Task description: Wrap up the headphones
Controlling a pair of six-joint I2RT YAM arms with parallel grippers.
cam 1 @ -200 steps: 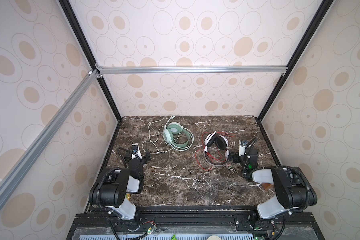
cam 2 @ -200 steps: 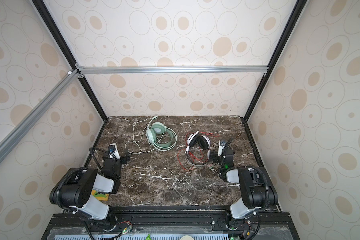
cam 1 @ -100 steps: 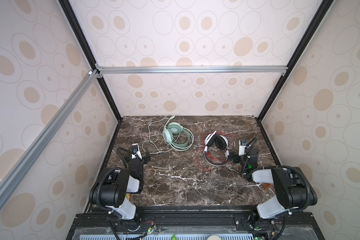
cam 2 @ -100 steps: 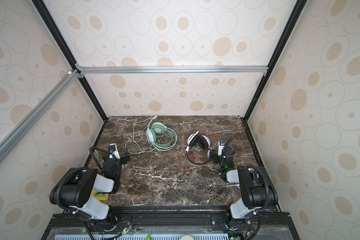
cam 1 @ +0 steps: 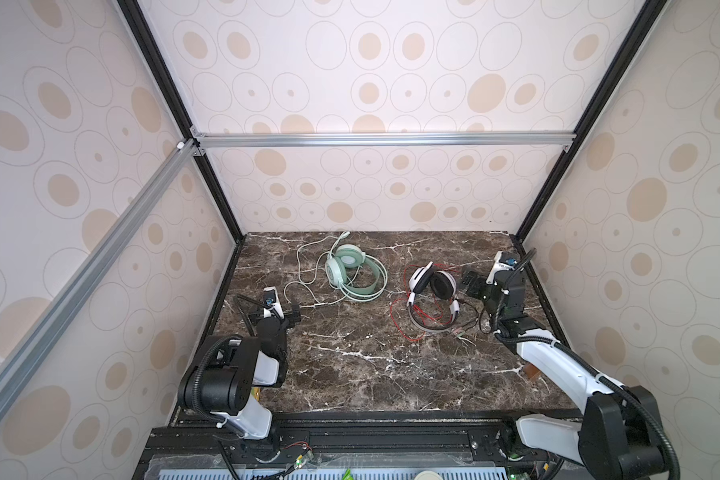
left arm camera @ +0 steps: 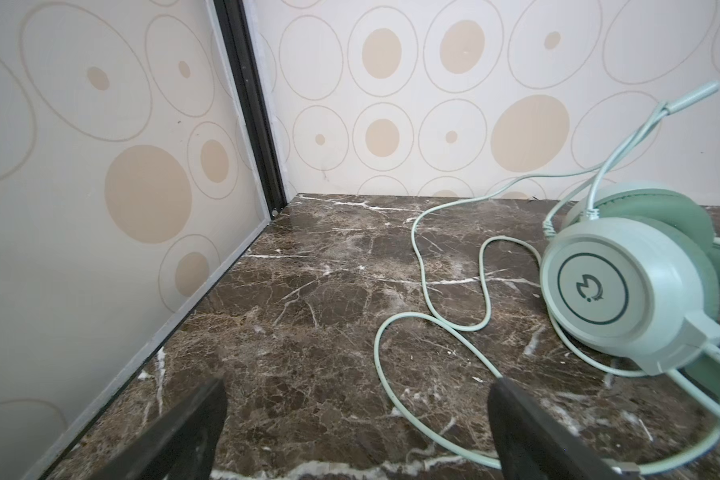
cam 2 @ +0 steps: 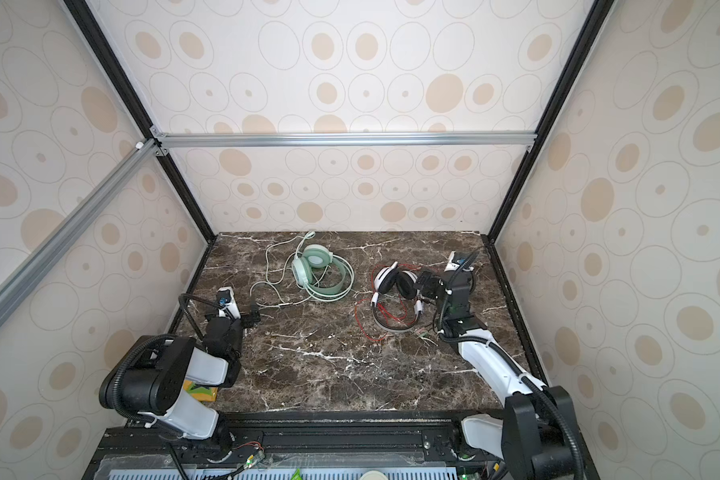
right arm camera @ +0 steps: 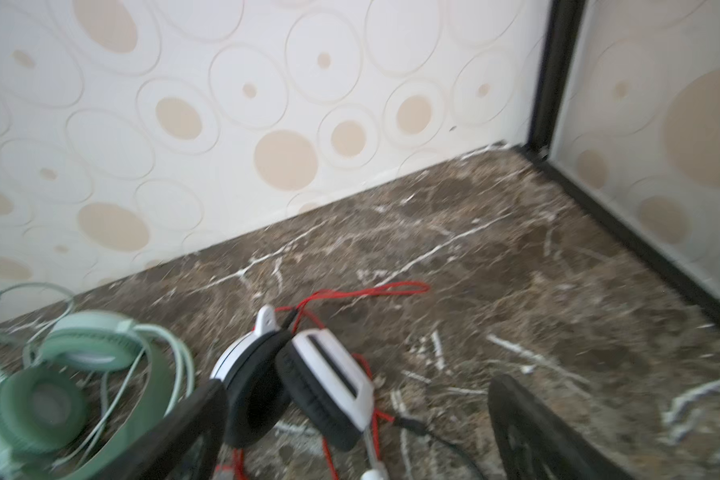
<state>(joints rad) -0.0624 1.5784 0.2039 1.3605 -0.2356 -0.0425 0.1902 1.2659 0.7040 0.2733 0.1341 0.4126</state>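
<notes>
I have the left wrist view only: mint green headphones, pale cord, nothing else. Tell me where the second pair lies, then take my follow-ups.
Observer: The white-and-black headphones lie to the right of the mint green headphones in both top views, apart from them.
Operator: Report their cord.
Observer: The red cord is unwrapped and lies in loose loops around that pair.
Operator: Give me the right end effector.
Observer: The right end effector is open and holds nothing. It is raised well above the height of that pair's ear cups; it does not touch them.
</notes>
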